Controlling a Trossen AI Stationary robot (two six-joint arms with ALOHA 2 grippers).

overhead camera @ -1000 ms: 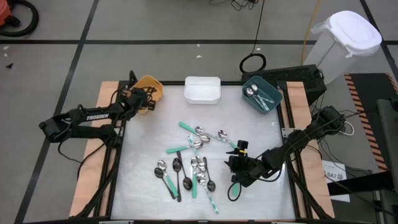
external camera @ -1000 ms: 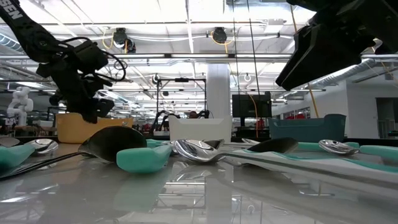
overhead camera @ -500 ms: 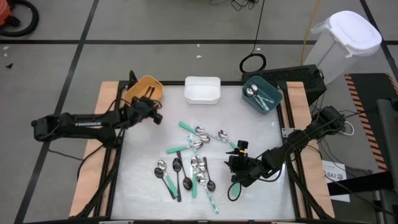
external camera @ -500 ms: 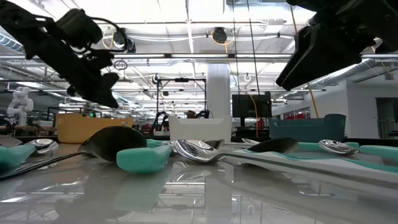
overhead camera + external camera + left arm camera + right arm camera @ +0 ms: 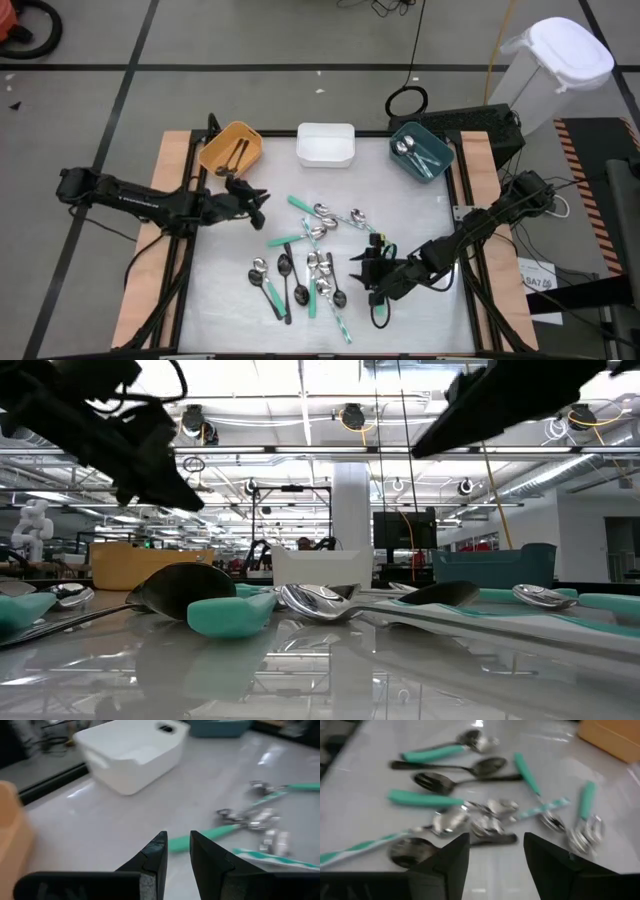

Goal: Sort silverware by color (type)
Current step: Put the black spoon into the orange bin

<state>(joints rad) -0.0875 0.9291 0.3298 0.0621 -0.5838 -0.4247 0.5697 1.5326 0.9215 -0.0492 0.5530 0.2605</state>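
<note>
White tabletop (image 5: 230,300) fills our high view, with the silverware (image 5: 310,265) scattered near its middle — black and mint handles mixed together. We see two black pieces lying in the orange bin (image 5: 231,147) and a couple of silver spoons in the teal bin (image 5: 421,149); the white bin (image 5: 326,143) sits between them. Our left gripper (image 5: 178,849) hovers near the pile, jaws narrowly parted, empty. Our right gripper (image 5: 494,849) hangs beside the pile — jaws spread, holding nothing.

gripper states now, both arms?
Left gripper: open by a narrow gap, holding nothing.
Right gripper: open, holding nothing, above the spoon pile.
</note>
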